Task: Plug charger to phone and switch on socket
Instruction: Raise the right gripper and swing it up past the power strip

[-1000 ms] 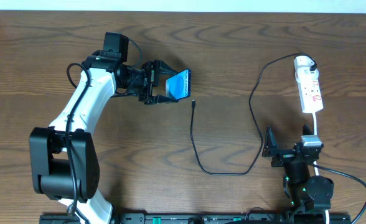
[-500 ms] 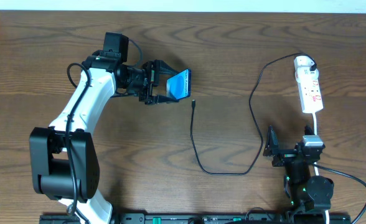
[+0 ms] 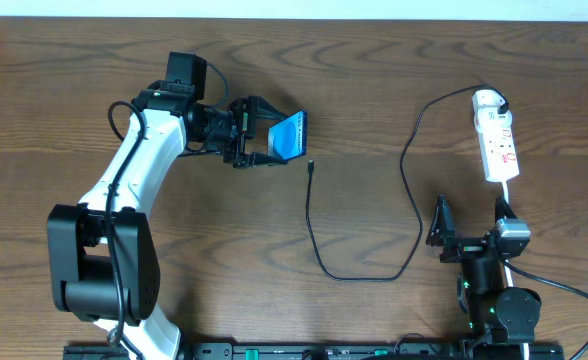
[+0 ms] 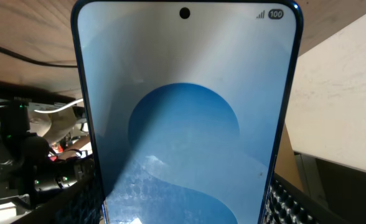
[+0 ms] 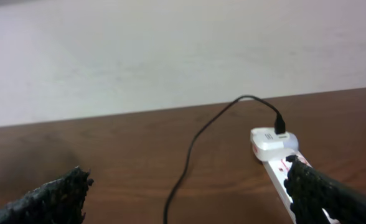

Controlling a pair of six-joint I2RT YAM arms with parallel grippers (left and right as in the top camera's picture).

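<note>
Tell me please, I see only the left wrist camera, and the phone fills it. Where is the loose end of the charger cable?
Observer: The cable's plug lies on the table, close to the phone but not touching it.
Operator: Is the other end connected?
Observer: Yes, it goes into the far end of the power strip.
Operator: And the right gripper?
Observer: The right gripper is open and empty, near the strip's closer end.
</note>
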